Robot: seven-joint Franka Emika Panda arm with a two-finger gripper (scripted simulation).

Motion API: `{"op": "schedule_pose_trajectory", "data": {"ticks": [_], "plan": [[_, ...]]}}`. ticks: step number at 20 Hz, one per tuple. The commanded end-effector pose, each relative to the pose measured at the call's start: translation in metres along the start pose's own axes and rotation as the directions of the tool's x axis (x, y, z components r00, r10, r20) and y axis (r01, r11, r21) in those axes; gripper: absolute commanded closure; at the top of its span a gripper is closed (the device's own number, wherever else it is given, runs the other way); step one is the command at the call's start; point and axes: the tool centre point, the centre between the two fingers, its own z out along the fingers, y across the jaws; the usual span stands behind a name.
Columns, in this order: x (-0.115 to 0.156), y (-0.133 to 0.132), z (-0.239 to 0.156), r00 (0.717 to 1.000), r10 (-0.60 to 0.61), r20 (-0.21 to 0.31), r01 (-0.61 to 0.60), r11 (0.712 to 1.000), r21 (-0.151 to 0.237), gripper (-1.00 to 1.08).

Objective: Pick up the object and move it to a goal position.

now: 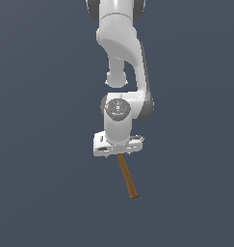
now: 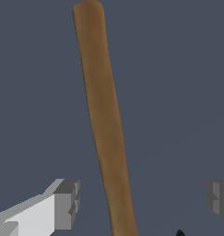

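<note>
One hammer (image 1: 127, 177) in frame, lying on the dark table (image 1: 41, 193) directly under the arm's wrist. Handle is long, straight, brown wood with a rounded butt end; it shows as a smooth, faintly bowed shaft in the wrist view (image 2: 104, 120). Head not visible in the exterior view, hidden beneath the pincer (image 1: 117, 150); only a small dark tip shows at the wrist view's edge. Long axis runs from under the pincer toward the camera, butt end slanting slightly to the exterior view's right. Pincer spread wide, fingers (image 2: 67, 203) well apart on either side of the handle, neither touching it.
</note>
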Motion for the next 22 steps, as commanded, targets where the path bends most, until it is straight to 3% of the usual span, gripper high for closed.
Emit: {"op": "schedule_pose_trajectory", "data": {"ticks": [1, 11, 22], "plan": [[0.002, 0.001, 0.008, 1.000, -0.012, 0.003, 0.012, 1.000, -0.002, -0.92], [0.003, 0.001, 0.020, 1.000, -0.018, 0.007, 0.018, 1.000, -0.002, -0.92], [0.002, 0.001, 0.064, 1.000, -0.020, 0.006, 0.020, 1.000, -0.003, -0.92]]}}
